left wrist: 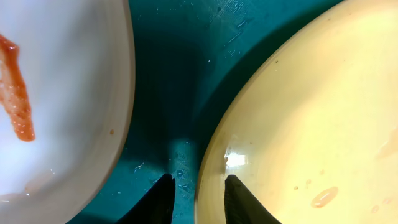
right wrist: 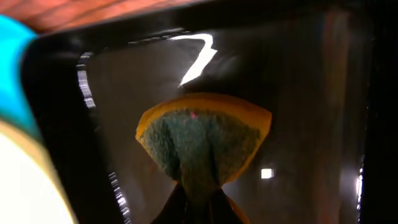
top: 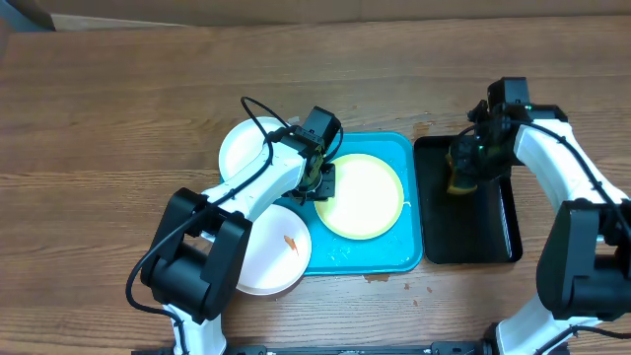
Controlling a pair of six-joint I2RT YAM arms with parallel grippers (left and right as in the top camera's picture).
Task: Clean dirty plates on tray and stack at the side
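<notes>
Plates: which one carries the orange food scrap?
The near white plate, overlapping the tray's near left corner. The rear white plate and the yellow-rimmed plate show no such scrap.

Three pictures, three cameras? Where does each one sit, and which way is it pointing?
Overhead: fixed above the table, facing straight down; left arm and right arm show, over the blue tray and black tray.
Left wrist: on the left arm, looking down past the left gripper at the yellow-rimmed plate.
Right wrist: on the right arm, looking down past the right gripper pinching a sponge.
Shared: overhead and left wrist both show that plate.
</notes>
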